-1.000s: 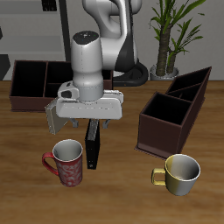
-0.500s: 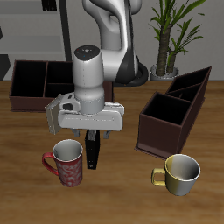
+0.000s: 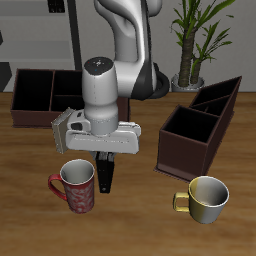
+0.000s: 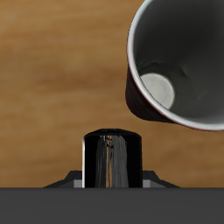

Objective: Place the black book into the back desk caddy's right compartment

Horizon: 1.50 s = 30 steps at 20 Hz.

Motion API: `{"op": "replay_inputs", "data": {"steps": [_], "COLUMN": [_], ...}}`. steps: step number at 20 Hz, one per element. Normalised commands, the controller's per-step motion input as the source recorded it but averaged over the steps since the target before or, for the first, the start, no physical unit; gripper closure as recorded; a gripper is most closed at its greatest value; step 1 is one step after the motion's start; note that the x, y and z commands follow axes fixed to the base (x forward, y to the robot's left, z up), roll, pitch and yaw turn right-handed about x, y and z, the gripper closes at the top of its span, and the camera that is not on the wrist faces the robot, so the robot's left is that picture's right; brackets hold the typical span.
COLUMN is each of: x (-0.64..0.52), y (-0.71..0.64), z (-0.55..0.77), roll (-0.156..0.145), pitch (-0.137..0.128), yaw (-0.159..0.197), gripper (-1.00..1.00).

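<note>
While your gripper hovered over the black book near the middle of the table, finger spread unreadable.

Hanging low over the black book, gripper straddling its top edge, fingers closed on its sides. Crowding in just beside the book: the red mug, rim wide in the wrist view, leaving only a thin strip of bare table between. Opening up on the book's other side, toward the yellow mug. Standing well clear of that flank: the angled caddy. Sitting farther back, partly hidden behind the arm: the back desk caddy.
</note>
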Motion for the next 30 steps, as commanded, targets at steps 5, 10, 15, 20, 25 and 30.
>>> {"op": "replay_inputs", "data": {"steps": [5,10,15,20,25,30], "x": [-0.01,-0.19,-0.42,-0.52,-0.63,-0.60], "y": [0.00,0.01,0.08,0.20,0.17,0.05], "z": [0.04,0.33,0.61,0.69,0.67,0.52], "roll": [-0.013,-0.004,0.017,0.038,0.020,0.000], "pitch": [0.008,-0.017,-0.043,-0.053,-0.069,-0.055], "yaw": [-0.011,-0.013,-0.008,0.007,0.022,0.041], "gripper": [1.00,1.00,1.00,1.00,1.00,1.00]}}
